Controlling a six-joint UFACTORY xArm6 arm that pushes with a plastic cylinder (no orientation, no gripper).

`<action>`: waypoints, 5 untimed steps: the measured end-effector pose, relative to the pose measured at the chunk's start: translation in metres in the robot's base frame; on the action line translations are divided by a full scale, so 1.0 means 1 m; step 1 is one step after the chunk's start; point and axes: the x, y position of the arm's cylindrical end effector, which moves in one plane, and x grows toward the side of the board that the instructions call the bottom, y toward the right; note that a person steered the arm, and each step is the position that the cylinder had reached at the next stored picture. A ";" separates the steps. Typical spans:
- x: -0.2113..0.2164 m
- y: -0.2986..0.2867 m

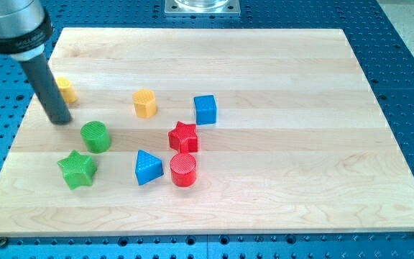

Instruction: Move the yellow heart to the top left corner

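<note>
The yellow heart (66,89) lies near the board's left edge, partly hidden behind my rod. My tip (61,119) rests on the board just below and slightly left of the heart, close to it. A green cylinder (95,136) sits just right of and below the tip. The wooden board (279,65) fills the view; its top left corner is above the heart.
A yellow hexagon (144,103), a blue cube (205,109), a red star (183,136), a red cylinder (183,170), a blue triangle (147,167) and a green star (77,168) stand in the board's left half.
</note>
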 end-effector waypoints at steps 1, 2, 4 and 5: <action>-0.026 -0.007; -0.081 -0.011; -0.184 -0.015; -0.180 -0.015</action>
